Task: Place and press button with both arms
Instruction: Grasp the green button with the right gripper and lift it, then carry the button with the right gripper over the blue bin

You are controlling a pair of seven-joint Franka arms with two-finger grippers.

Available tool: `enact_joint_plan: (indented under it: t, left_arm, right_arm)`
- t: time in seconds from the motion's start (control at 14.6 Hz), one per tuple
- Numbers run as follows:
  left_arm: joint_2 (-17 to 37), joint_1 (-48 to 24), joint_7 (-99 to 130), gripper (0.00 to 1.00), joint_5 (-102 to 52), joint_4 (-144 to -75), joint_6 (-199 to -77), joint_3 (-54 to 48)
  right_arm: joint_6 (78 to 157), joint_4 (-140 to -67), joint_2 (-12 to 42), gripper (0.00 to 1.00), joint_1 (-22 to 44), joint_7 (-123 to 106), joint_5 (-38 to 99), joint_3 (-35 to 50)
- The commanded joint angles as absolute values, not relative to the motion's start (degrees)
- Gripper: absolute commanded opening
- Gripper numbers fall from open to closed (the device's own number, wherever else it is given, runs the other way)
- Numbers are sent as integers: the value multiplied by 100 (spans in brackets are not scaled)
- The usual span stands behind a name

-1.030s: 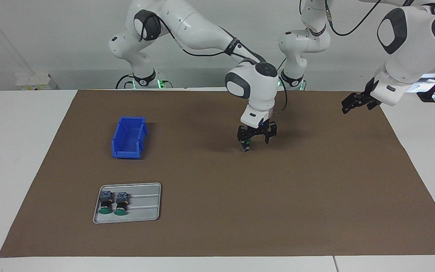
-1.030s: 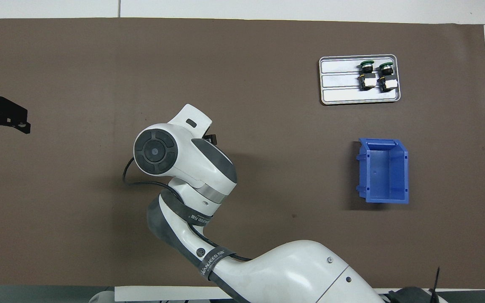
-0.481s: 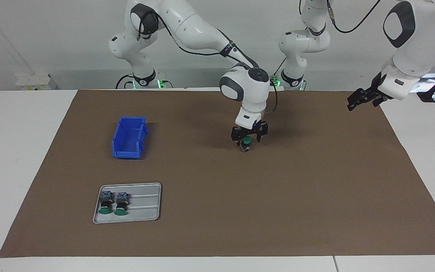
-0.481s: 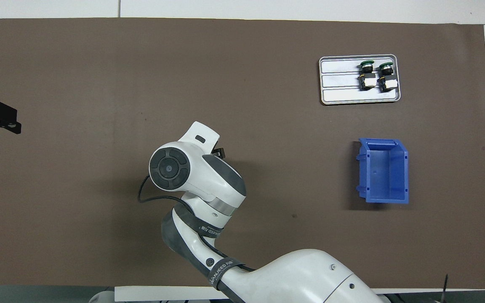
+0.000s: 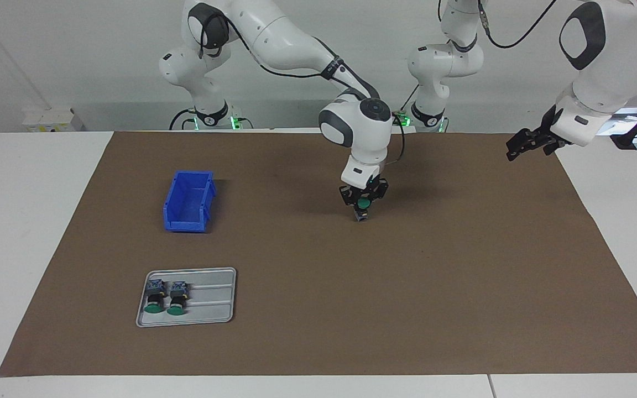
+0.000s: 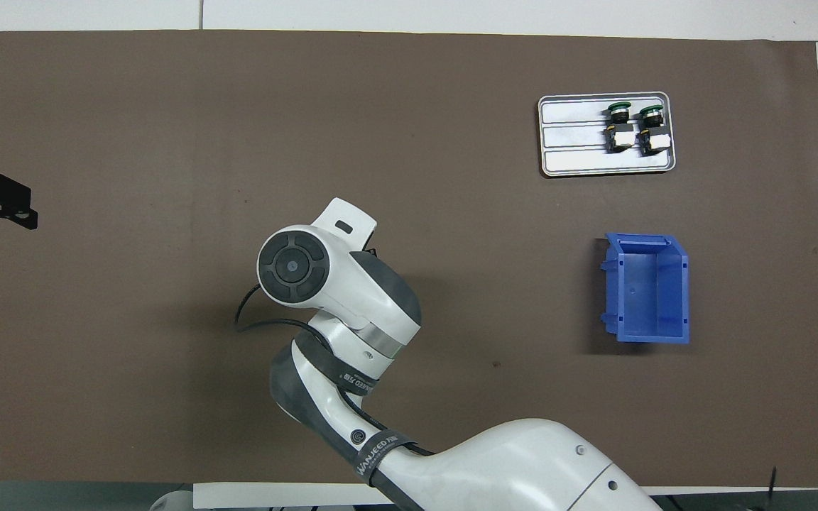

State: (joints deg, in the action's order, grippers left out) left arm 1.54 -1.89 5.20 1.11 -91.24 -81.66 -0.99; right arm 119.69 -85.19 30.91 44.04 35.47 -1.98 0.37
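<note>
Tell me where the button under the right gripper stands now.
In the facing view the button stands upright near the middle of the brown mat, between the right gripper's fingers. It stands toward the left arm's end from the blue bin.

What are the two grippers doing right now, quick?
Right gripper: closing around the green-capped button standing on the brown mat.
Left gripper: open, empty, waiting over the mat's edge.
</note>
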Motion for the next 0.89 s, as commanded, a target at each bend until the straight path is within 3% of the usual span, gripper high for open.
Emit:
enact_joint_plan:
  t: [0.0,0.21,0.48,0.82]
  left_arm:
    - [70,-176,439,100,185,-9158,-8095,-88]
    - [62,-176,448,100,185,-9149,-8104,-88]
    - [62,-184,457,100,185,-9158,-8104,-88]
    - [44,-176,431,100,185,-9158,-8121,-79]
  right_arm:
    - [11497,-8191,2701,0,3667,3104,105,123]
    - [11408,-9093,1700,0,2754,2542,105,132]
    - [11426,-11132,30,0,1568,1155,123,132]
    - [11460,-12382,-729,0,643,668,123,114]
